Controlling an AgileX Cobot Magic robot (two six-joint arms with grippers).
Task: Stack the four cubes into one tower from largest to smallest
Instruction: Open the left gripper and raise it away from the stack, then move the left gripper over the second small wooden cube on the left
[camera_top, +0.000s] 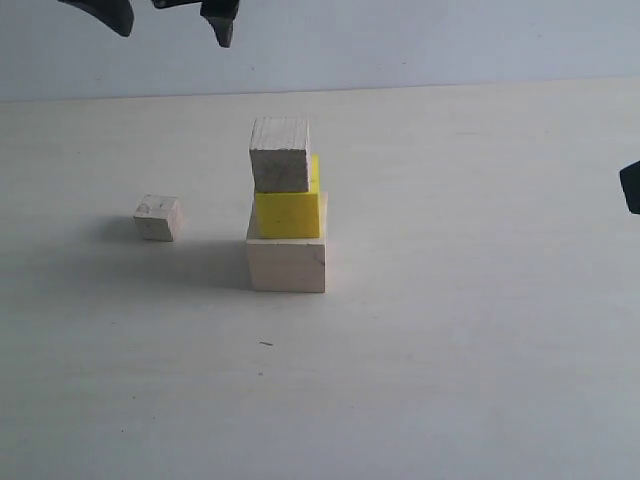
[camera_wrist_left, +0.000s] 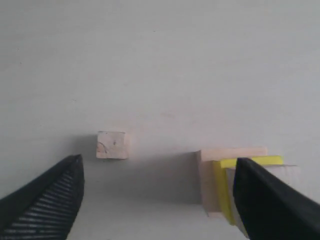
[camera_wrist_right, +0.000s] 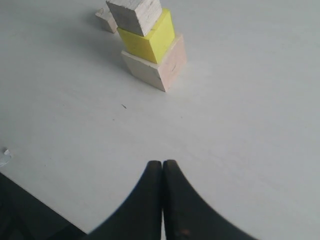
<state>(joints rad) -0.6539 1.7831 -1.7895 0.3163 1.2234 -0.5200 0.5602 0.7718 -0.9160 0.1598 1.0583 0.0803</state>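
Jaws wide apart and gripping nothing, our left gripper (camera_wrist_left: 157, 162) hangs at eleven o'clock of the cubes; our right gripper (camera_wrist_right: 162, 165) is closed tight. We see a large pale wooden cube (camera_top: 288, 265) on the white table (camera_top: 450, 380), a bright yellow cube (camera_top: 287, 213) on it, and a small pale wooden cube (camera_top: 280, 155) on top. A second small pale wooden cube (camera_top: 158, 217) sits at nine o'clock of the large one, well apart.

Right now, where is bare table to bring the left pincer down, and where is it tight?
Open white table lies in front of the three-cube stack and to its right in the exterior view, and left of the small loose pale wooden cube. Tightest is the gap between that cube and the large pale wooden base cube.
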